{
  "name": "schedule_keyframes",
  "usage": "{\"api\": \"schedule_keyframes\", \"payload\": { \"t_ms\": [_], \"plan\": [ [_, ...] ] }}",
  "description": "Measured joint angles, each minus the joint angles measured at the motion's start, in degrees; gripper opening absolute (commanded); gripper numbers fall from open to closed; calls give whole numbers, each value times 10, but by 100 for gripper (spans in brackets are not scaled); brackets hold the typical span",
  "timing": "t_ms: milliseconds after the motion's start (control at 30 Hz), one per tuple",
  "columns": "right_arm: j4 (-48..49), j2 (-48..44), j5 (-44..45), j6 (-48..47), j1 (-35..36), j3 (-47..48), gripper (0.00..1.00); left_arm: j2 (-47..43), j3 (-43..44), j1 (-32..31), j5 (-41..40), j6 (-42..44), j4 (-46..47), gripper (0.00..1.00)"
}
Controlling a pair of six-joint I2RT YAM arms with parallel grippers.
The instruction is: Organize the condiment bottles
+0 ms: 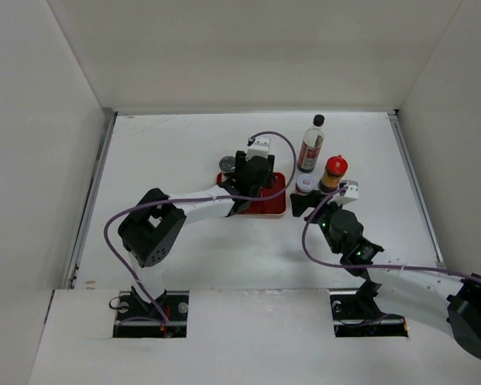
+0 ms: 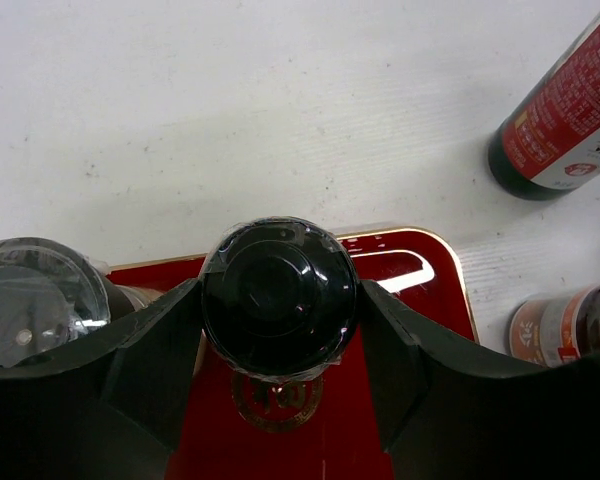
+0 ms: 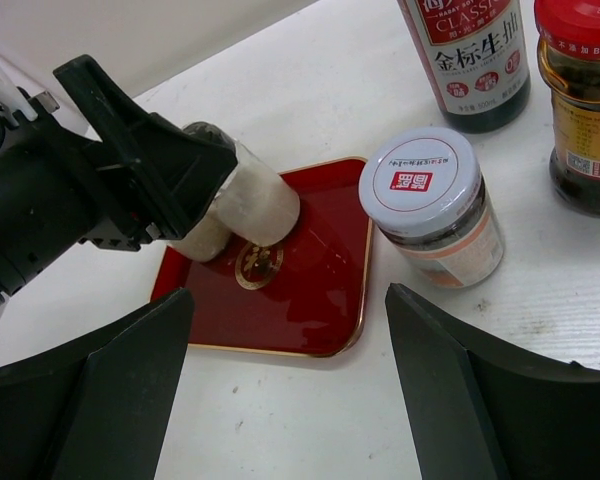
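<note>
My left gripper point(image 1: 252, 178) is shut on a black-lidded shaker point(image 2: 278, 295) with a white body point(image 3: 248, 200), holding it tilted over the flat red tray point(image 2: 420, 290). A clear-lidded shaker point(image 2: 35, 300) stands on the tray just to the left of it. My right gripper point(image 3: 290, 385) is open and empty, hovering near the tray's right front corner point(image 3: 320, 320). A white-lidded jar point(image 3: 430, 200) stands on the table right of the tray. The tall bottle with the red-white label point(image 3: 470, 60) and the red-capped jar point(image 3: 580, 100) stand behind it.
White walls enclose the table on the left, back and right. The tall bottle point(image 1: 310, 144), red-capped jar point(image 1: 333, 174) and white-lidded jar point(image 1: 305, 184) cluster just right of the tray point(image 1: 272, 204), close to my right gripper point(image 1: 305, 202).
</note>
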Motion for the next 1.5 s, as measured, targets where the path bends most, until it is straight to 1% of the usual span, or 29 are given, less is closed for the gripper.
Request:
{"api": "schedule_keyframes", "payload": {
  "t_ms": [300, 467, 833, 900, 967, 1033, 1100, 1133, 1200, 1233, 1267, 1300, 1400, 1433, 1500],
  "plan": [
    [0, 0, 0, 0, 0, 0, 86, 3, 0, 0, -24, 18, 10, 46],
    [0, -4, 0, 0, 0, 0, 88, 5, 0, -1, -31, 24, 10, 63],
    [0, -17, 0, 0, 0, 0, 88, 7, 0, -5, -47, 28, 41, 71],
    [0, -19, 0, 0, 0, 0, 87, 7, 0, -8, -48, 29, 43, 73],
    [0, -19, 0, 0, 0, 0, 81, 4, 0, -10, -48, 29, 44, 76],
    [-1, -20, 0, -2, 0, 0, 66, -5, 0, -15, -47, 30, 45, 80],
    [-3, -24, 0, -4, 0, 0, 47, -21, 0, -22, -45, 31, 46, 81],
    [-4, -27, 0, -4, 0, 0, 39, -33, 0, -26, -43, 32, 49, 81],
    [-11, -33, 0, -5, 0, 0, 28, -60, 0, -32, -36, 33, 60, 81],
    [-15, -36, 0, -5, 0, 0, 25, -74, 0, -35, -32, 33, 66, 80],
    [-22, -38, 0, -4, 0, 1, 22, -89, 0, -37, -28, 33, 73, 77],
    [-29, -42, 1, -5, 0, 1, 20, -103, 1, -38, -26, 33, 80, 71],
    [-59, -52, 6, -5, 3, 9, 18, -148, -2, -39, -21, 31, 102, 43],
    [-70, -55, 8, -7, 3, 14, 18, -167, -10, -37, -19, 30, 112, 36],
    [-93, -59, 14, -12, 4, 34, 18, -220, -50, -31, -19, 26, 137, 28]
  ]
}}
